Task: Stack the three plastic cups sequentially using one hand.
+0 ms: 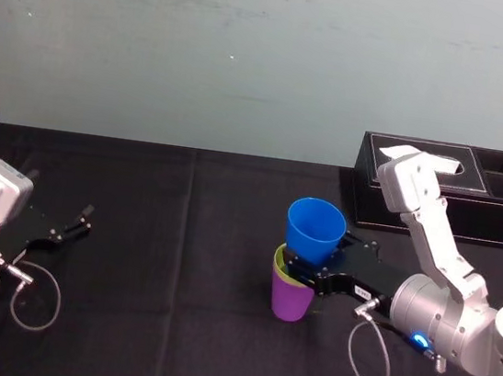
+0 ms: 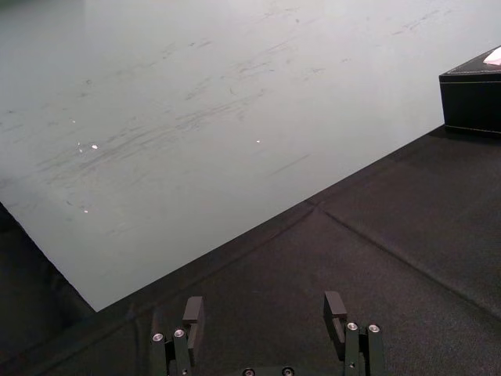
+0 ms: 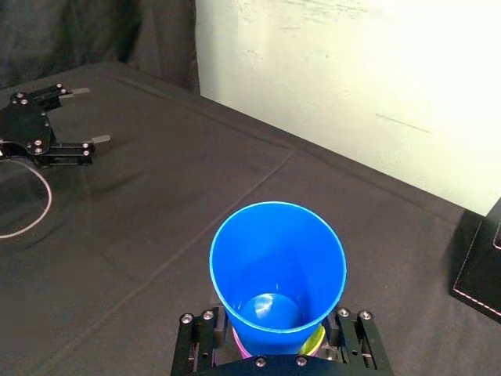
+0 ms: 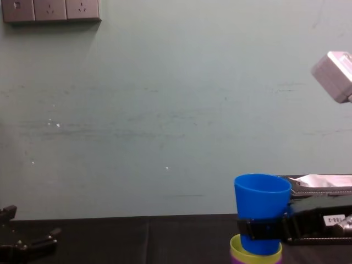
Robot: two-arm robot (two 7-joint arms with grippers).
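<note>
The blue cup stands upright with its base set into the yellow-green cup, which is nested in the purple cup on the black table. My right gripper reaches in from the right and is shut on the blue cup's lower part, one finger on each side. In the right wrist view the blue cup sits between the fingers, with slivers of yellow-green below it. From the chest view the blue cup rises out of the yellow-green rim. My left gripper rests open at the far left.
A black tissue box stands at the back right, behind my right arm. A loose cable loops beside the left arm. The black cloth between the cup stack and the left gripper is bare.
</note>
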